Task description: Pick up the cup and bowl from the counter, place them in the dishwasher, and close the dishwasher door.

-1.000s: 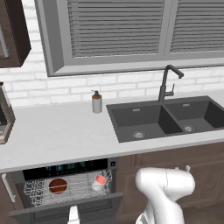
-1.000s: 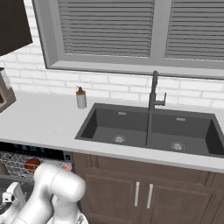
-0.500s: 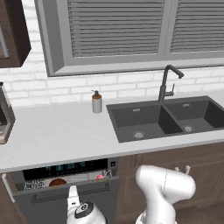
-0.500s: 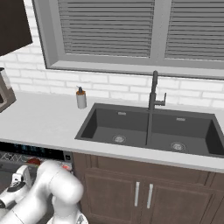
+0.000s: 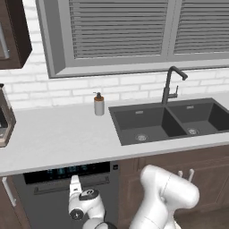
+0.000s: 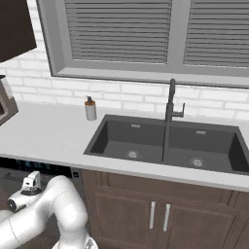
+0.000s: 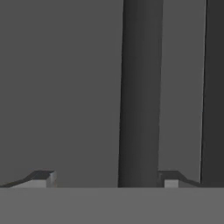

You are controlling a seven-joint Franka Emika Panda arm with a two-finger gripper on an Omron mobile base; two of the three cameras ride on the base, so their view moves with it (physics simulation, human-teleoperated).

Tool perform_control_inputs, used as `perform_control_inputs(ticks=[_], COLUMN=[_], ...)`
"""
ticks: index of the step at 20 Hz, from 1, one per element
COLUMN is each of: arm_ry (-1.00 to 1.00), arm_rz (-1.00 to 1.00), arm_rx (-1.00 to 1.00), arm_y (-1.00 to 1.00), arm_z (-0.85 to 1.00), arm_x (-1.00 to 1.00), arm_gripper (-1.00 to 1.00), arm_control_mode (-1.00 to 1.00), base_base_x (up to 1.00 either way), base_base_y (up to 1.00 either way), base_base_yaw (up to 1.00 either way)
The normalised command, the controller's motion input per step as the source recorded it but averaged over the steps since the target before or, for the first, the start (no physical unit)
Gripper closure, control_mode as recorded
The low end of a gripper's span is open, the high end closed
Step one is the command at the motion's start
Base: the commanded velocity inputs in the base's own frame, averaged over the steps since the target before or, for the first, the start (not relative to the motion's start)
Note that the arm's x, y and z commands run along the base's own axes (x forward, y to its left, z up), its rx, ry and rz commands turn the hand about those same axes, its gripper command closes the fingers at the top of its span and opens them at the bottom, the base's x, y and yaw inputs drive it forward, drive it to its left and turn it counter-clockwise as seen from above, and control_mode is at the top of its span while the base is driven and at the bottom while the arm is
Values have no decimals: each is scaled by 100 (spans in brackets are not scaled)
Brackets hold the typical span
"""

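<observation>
Both base views look forward and down from behind the arm, left and right, sharing the counter [image 5: 58, 134], the sink [image 6: 165, 143] and the soap dispenser [image 5: 99, 104]. The hand view sits very close, facing the dishwasher door [image 7: 61, 87] and its bar handle [image 7: 140, 92].

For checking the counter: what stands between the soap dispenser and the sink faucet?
Nothing stands there: bare counter and brick wall between soap dispenser and faucet, in both base views.

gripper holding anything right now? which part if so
Nothing held. In the hand view the gripper is open, one finger on each side of the dishwasher door's bar handle, not clamped on it. The door looks nearly or fully shut.
</observation>
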Motion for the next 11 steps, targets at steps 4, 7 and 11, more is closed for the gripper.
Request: perform_control_inputs(ticks=[4,7,11], arm_ry=[8,1,-2], arm_rz=[0,0,3], arm_rx=[0,0,-4], arm_y=[0,0,0], arm_z=[-19,-18,-14], arm_x=[98,70,30], arm_gripper=[-100,-100,-100], arm_control_mode=[-100,-100,-100], base_base_x=[0,0,0], base_base_y=[0,0,0], base_base_yaw=[0,0,0])
